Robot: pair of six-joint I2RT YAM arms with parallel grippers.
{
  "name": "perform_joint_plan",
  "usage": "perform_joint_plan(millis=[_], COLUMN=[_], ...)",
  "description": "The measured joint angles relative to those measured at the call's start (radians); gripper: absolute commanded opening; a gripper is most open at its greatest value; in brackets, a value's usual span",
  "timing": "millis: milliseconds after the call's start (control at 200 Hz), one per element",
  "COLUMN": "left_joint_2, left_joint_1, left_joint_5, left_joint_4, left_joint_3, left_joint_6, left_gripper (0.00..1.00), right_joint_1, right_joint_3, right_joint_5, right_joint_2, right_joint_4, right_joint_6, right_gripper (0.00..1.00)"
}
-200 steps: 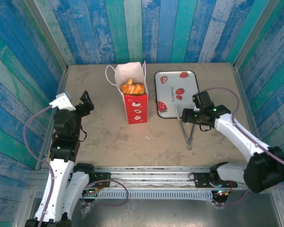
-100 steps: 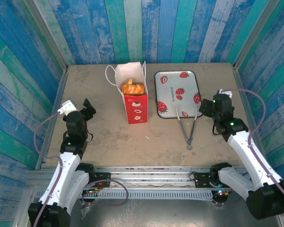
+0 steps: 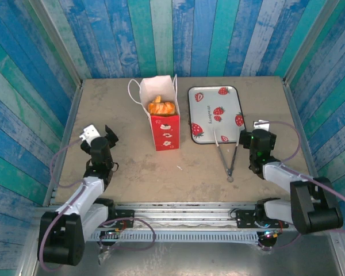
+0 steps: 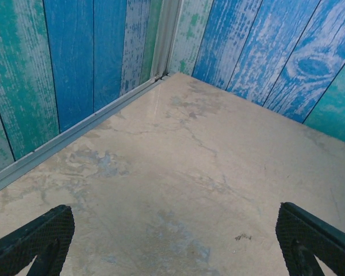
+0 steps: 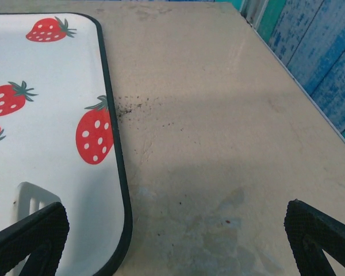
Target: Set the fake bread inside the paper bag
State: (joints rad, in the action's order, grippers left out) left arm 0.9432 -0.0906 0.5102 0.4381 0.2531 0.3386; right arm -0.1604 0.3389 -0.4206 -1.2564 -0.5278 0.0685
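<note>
While we look down from overhead, the left gripper [image 3: 106, 137] hangs over the bare table [image 3: 126, 164] with its fingers spread and nothing between them. Well off to its right stands the paper bag [image 3: 163, 127], upright, and the fake bread [image 3: 161, 107] shows as orange-brown pieces inside its open top; we cannot count them. The right gripper [image 3: 249, 138] has the bag well to its left, beyond a strawberry tray [image 3: 210, 100]. A pair of tongs [image 3: 229, 156] lies just left of this gripper, its tips resting on the tray's near edge. From here we cannot tell how this gripper's jaws stand.

From the left wrist, we see the left gripper [image 4: 171, 221] released, its two dark fingers [image 4: 37, 236] wide apart above the table [image 4: 178, 155], with blue and green wall planks [image 4: 75, 52] ahead.

From the right wrist, the right gripper [image 5: 173, 221] is likewise spread wide and empty. The tray [image 5: 52, 75] lies ahead to its left, and a white tong tip [image 5: 27, 194] rests on it by the left finger.
</note>
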Motion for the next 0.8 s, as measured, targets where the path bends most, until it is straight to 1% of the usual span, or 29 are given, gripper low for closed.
perform_joint_plan(millis=[205, 245, 386, 481, 621, 716, 796], left_joint_2=[0.13, 0.156, 0.272, 0.35, 0.512, 0.534, 0.541], left_joint_1=[0.0, 0.0, 0.0, 0.0, 0.0, 0.0, 0.016], left_joint_5=[-0.024, -0.035, -0.101, -0.154, -0.219, -0.253, -0.279], left_joint_4=[0.19, 0.231, 0.389, 0.499, 0.688, 0.683, 0.667], left_joint_3=[-0.047, -0.055, -0.063, -0.063, -0.072, -0.065, -0.026], left_joint_6=[-0.1, -0.118, -0.193, -0.24, -0.294, -0.312, -0.312], left_gripper=[0.94, 0.94, 0.94, 0.94, 0.94, 0.94, 0.94], right_joint_1=[0.01, 0.013, 0.02, 0.033, 0.043, 0.044, 0.045], right_joint_3=[-0.011, -0.012, -0.008, 0.002, 0.025, 0.031, 0.034], right_joint_5=[0.013, 0.024, 0.062, 0.07, 0.086, 0.091, 0.094], right_joint_2=[-0.14, -0.164, -0.195, -0.261, -0.272, -0.272, -0.27], right_joint_4=[-0.274, -0.299, -0.323, -0.391, -0.379, -0.367, -0.359], right_joint_6=[-0.053, -0.06, -0.074, -0.074, -0.069, -0.069, -0.069], right_gripper=[1.0, 1.0, 1.0, 1.0, 1.0, 1.0, 1.0])
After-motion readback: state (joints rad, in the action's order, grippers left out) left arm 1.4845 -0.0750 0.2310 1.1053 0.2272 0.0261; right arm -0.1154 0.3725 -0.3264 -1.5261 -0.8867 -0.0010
